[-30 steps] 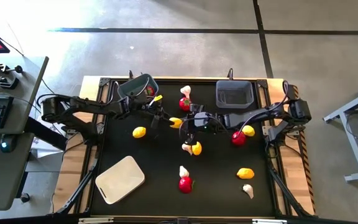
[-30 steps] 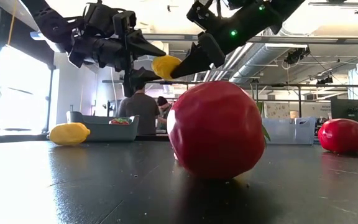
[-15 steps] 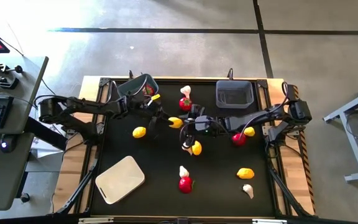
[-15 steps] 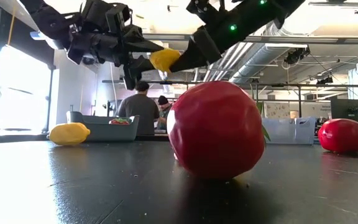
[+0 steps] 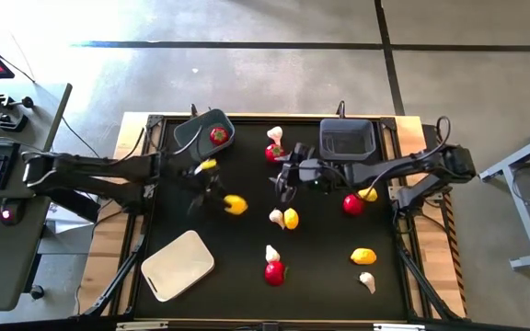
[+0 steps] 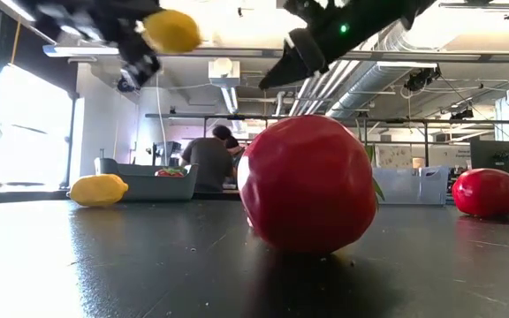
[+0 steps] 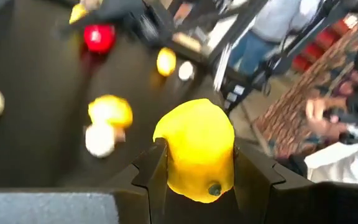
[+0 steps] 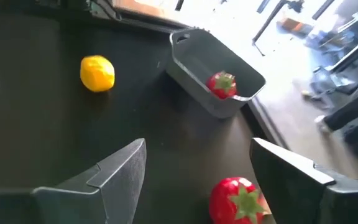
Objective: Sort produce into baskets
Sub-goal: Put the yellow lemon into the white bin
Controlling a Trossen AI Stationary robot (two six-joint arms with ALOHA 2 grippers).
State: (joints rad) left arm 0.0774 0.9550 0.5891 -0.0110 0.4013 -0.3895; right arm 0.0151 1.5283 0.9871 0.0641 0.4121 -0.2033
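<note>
My left gripper (image 5: 221,198) is shut on a yellow lemon (image 5: 236,204) above the table's left middle; the left wrist view shows the lemon (image 7: 196,149) between its fingers. My right gripper (image 5: 283,181) hangs open and empty above the table's centre. The rounded grey-blue bin (image 5: 201,131) at the far left holds a red round piece (image 5: 217,135). The darker rectangular bin (image 5: 346,138) stands at the far right. The cream tray (image 5: 178,265) lies at the near left. My left gripper pinches the lemon's two opposite sides (image 7: 169,165) between its two fingers (image 7: 153,171). The fingers come from the table's left, slanting a little downward. The lemon is lifted clear, high above the table (image 6: 171,31).
Loose produce lies on the black table: a red piece (image 5: 274,153) and a garlic (image 5: 275,134) far centre, a garlic and lemon (image 5: 285,218) mid-table, a red piece (image 5: 352,204), lemons (image 5: 363,256), and a red piece (image 5: 274,272) near the front. People stand in the room behind (image 6: 210,159).
The lemon has passed from my right gripper to my left. My left gripper has shut on it and carried it up and toward the table's left and near edges. My right gripper has opened, let go and risen slightly toward the far edge.
</note>
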